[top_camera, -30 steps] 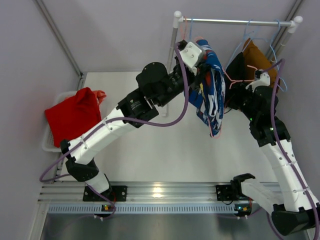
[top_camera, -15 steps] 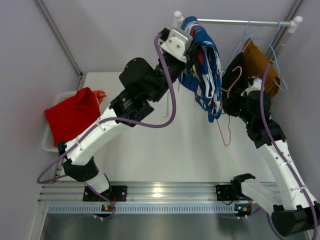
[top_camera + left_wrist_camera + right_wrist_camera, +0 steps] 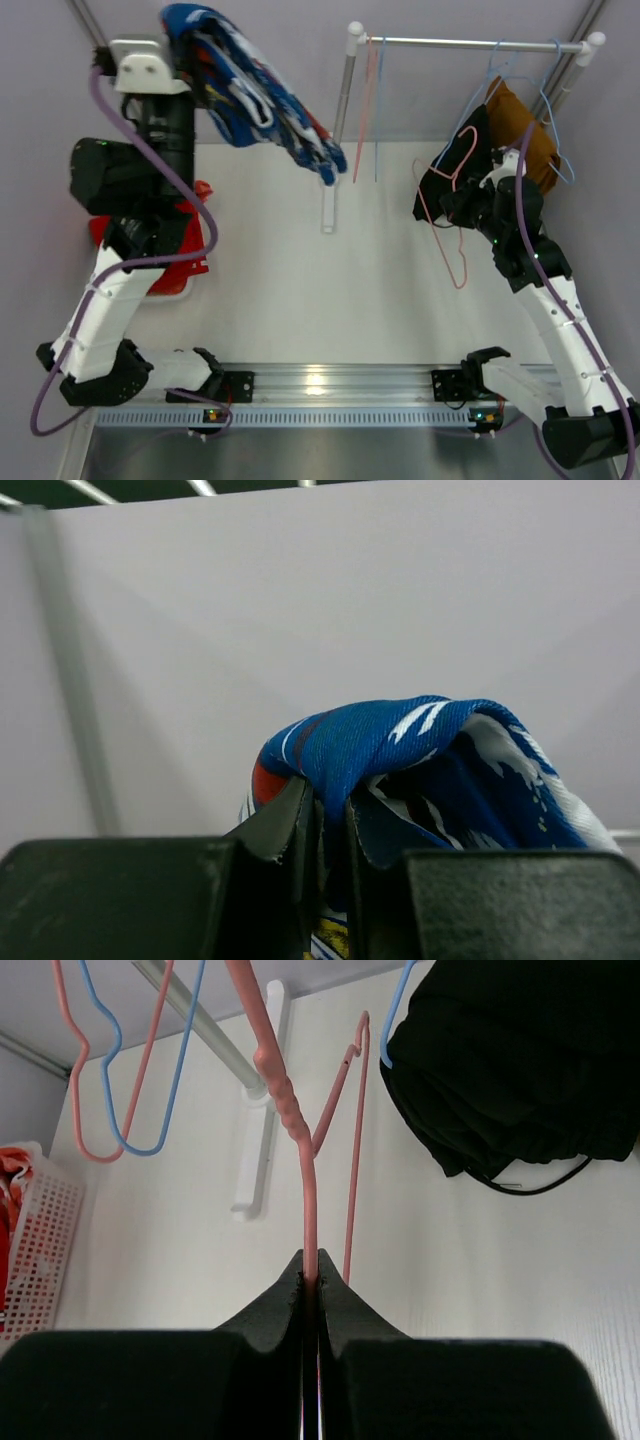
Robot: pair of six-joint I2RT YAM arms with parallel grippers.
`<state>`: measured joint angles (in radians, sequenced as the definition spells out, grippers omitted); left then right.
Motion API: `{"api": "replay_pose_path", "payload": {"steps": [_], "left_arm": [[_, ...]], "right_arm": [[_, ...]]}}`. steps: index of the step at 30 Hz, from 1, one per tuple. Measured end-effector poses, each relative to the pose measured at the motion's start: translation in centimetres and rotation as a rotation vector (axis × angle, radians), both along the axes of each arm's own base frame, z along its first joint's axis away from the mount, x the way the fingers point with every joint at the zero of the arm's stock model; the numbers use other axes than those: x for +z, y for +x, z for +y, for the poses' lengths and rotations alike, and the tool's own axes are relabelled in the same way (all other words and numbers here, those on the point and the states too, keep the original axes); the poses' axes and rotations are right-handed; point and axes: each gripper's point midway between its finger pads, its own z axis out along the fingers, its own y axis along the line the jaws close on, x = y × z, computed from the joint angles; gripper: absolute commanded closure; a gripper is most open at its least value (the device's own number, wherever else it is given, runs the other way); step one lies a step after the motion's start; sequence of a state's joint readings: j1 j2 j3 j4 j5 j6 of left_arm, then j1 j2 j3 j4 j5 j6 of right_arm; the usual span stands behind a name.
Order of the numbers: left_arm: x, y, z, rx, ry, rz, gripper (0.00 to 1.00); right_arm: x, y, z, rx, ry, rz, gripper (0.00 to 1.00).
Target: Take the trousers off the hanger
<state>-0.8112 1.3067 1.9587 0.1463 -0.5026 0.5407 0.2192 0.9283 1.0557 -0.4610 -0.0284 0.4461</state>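
A white basket (image 3: 45, 1250) stands on the table (image 3: 320, 300), left of the rail (image 3: 470, 43).

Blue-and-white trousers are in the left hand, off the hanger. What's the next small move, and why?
Probably lower the left hand toward the white basket and release. It pinches the blue-and-white trousers, dangling high at the left; the pink hanger, shut in the right hand, is bare; red garments already lie in that basket.
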Motion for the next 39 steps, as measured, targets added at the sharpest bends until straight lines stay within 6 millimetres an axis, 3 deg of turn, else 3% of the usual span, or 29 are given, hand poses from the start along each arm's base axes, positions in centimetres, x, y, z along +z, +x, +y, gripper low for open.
{"api": "replay_pose_path", "payload": {"steps": [3, 7, 11, 17, 25, 28, 32, 35, 39], "left_arm": [[-1.2, -1.2, 7.9, 0.201, -0.05, -0.003, 1.0], [-4.4, -4.4, 15.3, 0.414, -0.075, 0.014, 1.0], [-8.0, -7.9, 20.7, 0.635, -0.09, 0.031, 1.0], [-14.3, -13.3, 26.2, 0.944, -0.11, 0.05, 1.0], [-23.8, -16.7, 29.9, 1.198, -0.166, 0.172, 1.0], [-26.4, -16.5, 30.4, 1.216, -0.182, 0.217, 1.0], [-28.6, -14.2, 30.7, 1.194, -0.167, 0.278, 1.0], [-29.1, -11.3, 31.2, 1.171, -0.157, 0.307, 1.0], [-30.7, -4.6, 32.1, 1.114, -0.138, 0.379, 1.0]], "right_arm": [[0.5, 0.3, 0.3, 0.017, -0.002, -0.009, 1.0], [1.0, 0.8, 0.7, 0.036, -0.002, -0.01, 1.0], [0.8, 1.5, 1.3, 0.058, 0.002, 0.007, 1.0], [0.1, 2.6, 2.3, 0.09, 0.023, 0.047, 1.0], [0.8, 3.2, 3.2, 0.119, 0.044, 0.049, 1.0], [0.8, 3.4, 3.4, 0.129, 0.047, 0.05, 1.0], [0.5, 4.1, 3.7, 0.133, 0.047, 0.063, 1.0], [0.1, 4.3, 3.8, 0.132, 0.048, 0.076, 1.0], [0.2, 4.3, 3.8, 0.131, 0.051, 0.075, 1.0]]}}
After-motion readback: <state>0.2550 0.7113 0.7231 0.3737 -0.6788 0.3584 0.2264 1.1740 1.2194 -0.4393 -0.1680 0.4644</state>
